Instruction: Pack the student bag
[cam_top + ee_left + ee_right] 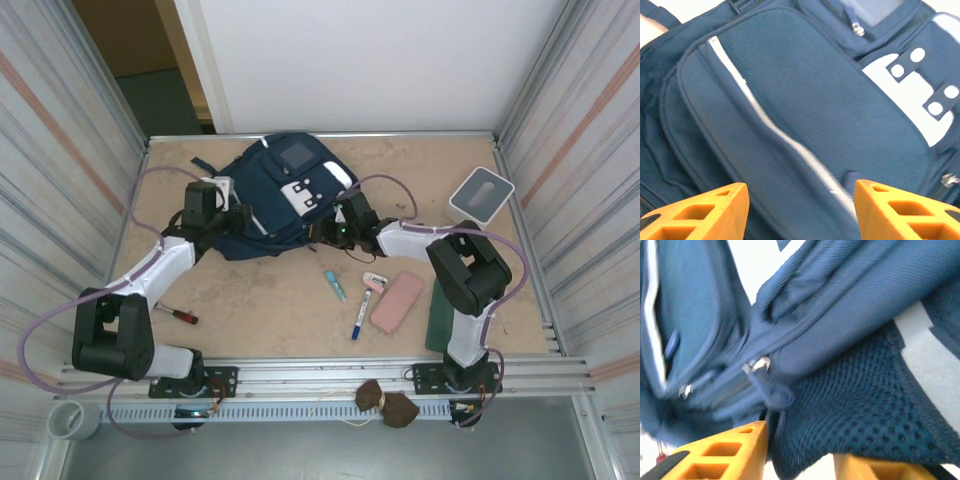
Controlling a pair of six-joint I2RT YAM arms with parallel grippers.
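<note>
Student bag [275, 195] lies flat on the desk [270, 310] near the far edge, a little left of centre. Its white buckle patch [303, 190] faces up.

Left hand [232, 218] is at the bag's left side. On your left wrist camera that hand [800, 190] is open, orange fingers [705, 212] well apart. Nothing sits between them, and the bag's front panel and pale stripe [755, 107] lie beyond. You cannot tell whether the tips touch the fabric, as the frame cuts off the lower part of the fingers.

Right hand [325, 232] is at the bag's near right edge. Your right wrist picture is blurred. The fingers [725, 455] of that hand [800, 445] stand partly apart with dark mesh [855, 405] bulging into the gap. A zipper pull [757, 365] hangs just above the left finger. You cannot tell whether the mesh is pinched or merely lying there.

Loose on the desk:
- A red-handled screwdriver [180, 315] near the left edge.
- A small teal tube [335, 286] and a blue marker [358, 318] near the middle.
- A pink case [397, 302] just beside the marker.
- A small white-and-pink item [375, 280], too small to identify.
- A dark green flat item [440, 318], partly hidden behind the right arm.
- A grey-and-white box [481, 194] toward the far right corner.
</note>
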